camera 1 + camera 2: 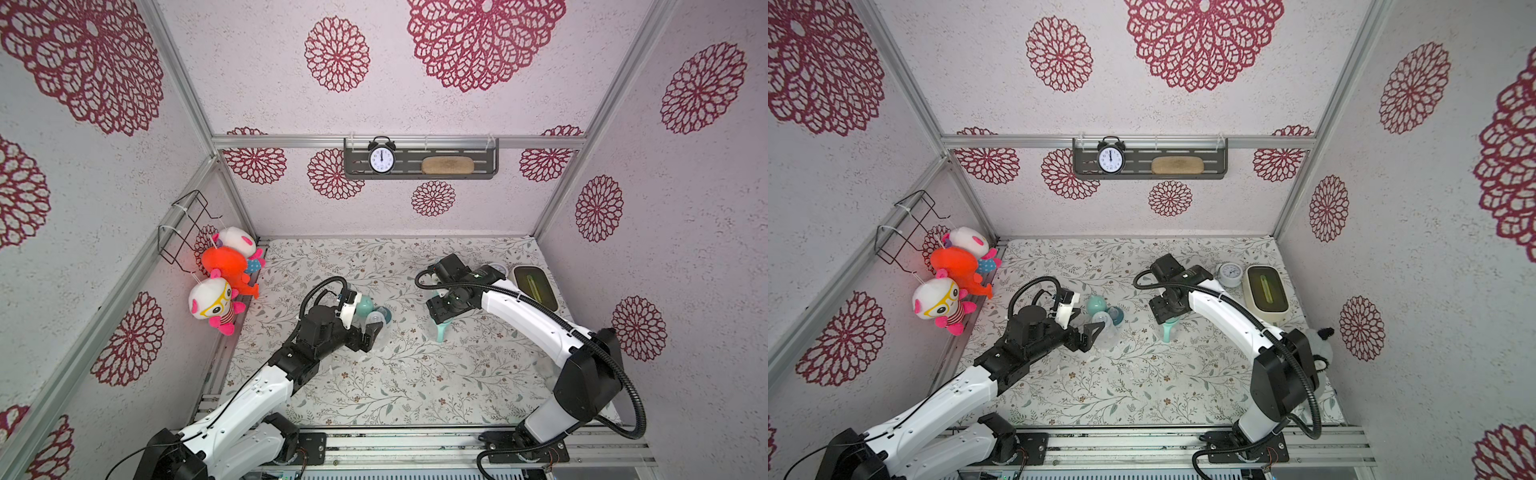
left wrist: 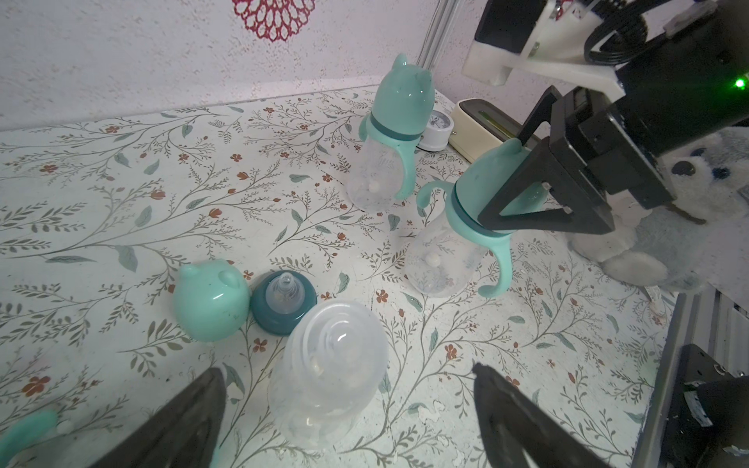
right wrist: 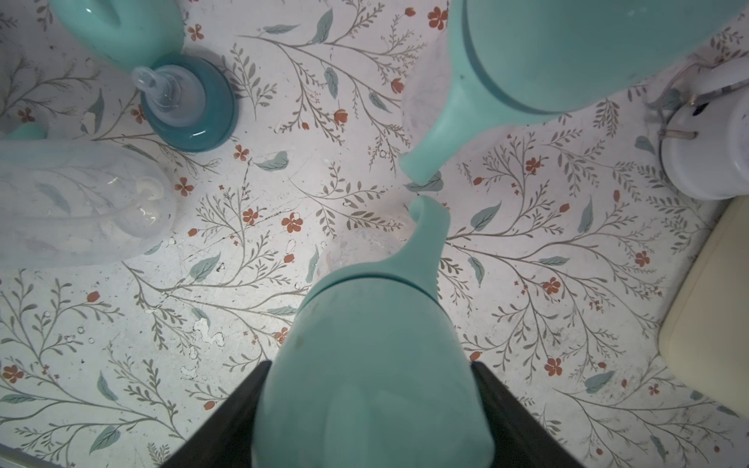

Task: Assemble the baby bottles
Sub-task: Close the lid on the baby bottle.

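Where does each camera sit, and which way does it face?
Both top views: high above the near edge of the table, looking down and toward the back wall; the left arm and right arm show.
Left wrist: on the left arm, looking across the table at a standing clear bottle; the open left end effector shows its fingers either side.
Right wrist: on the right arm, looking straight down; the right end effector flanks a capped bottle.
Shared: both wrist views show that clear bottle and that capped bottle.
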Controlling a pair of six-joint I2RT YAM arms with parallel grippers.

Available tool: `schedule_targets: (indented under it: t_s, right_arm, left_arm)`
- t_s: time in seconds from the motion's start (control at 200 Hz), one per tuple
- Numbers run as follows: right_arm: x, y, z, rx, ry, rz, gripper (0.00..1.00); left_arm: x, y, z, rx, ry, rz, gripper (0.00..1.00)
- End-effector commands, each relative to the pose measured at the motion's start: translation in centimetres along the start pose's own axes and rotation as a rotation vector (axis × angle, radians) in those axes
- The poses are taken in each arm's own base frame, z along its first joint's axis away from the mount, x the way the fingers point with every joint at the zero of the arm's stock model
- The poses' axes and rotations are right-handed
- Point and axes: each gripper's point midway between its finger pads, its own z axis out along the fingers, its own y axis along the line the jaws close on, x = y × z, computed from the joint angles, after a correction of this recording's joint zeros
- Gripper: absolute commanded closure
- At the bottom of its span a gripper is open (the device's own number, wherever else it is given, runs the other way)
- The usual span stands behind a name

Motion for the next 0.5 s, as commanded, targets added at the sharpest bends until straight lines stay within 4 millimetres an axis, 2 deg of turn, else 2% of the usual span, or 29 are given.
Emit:
schedule_targets:
  t_s: [0.0, 0.32, 0.495]
  right_arm:
    - [3.8, 0.2, 1.8, 0.006, 0.166, 0.000, 0.26]
    - [-0.4, -0.4, -1.0, 0.035, 0.031, 0.012, 0.23]
    - [-2.4, -0.6, -1.8, 0.051, -0.023, 0.013, 0.22]
  left_arm:
    - [-0.7, -0.3, 0.0, 0.001, -0.014, 0.022, 0.02]
    - [-0.8, -0.3, -0.2, -0.005, -0.022, 0.021, 0.02]
    - [-0.8, -0.2, -0.2, -0.008, -0.022, 0.021, 0.02]
